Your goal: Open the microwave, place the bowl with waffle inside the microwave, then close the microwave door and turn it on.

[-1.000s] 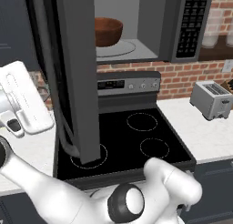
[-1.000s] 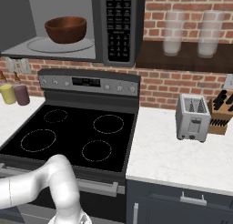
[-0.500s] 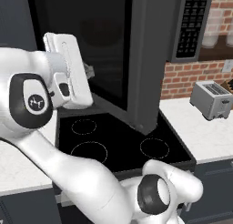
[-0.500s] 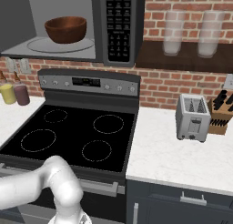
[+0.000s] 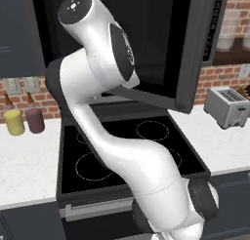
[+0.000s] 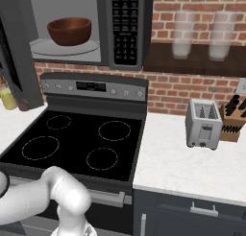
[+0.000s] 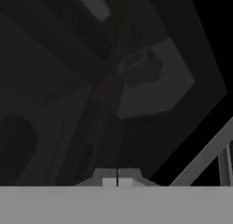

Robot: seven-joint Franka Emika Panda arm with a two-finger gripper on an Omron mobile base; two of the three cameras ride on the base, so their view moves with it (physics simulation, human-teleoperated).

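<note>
Reddish-brown bowl [image 6: 69, 30] on your microwave [image 6: 86, 29] glass turntable, dark door [image 5: 161, 44] swung partway across the stove [image 6: 77, 144], gripper [image 7: 117, 178] clenched shut against dim glass, probably empty, steel toaster [image 6: 203, 123] on the counter.

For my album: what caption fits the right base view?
Wooden bowl sits inside the open microwave above the stove.

reddish-brown bowl [image 6: 69, 30], dark grey microwave [image 6: 126, 29]

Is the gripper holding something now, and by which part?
Nothing is held. The gripper is shut with its tips together and nothing between them. The bowl sits inside the microwave.
</note>
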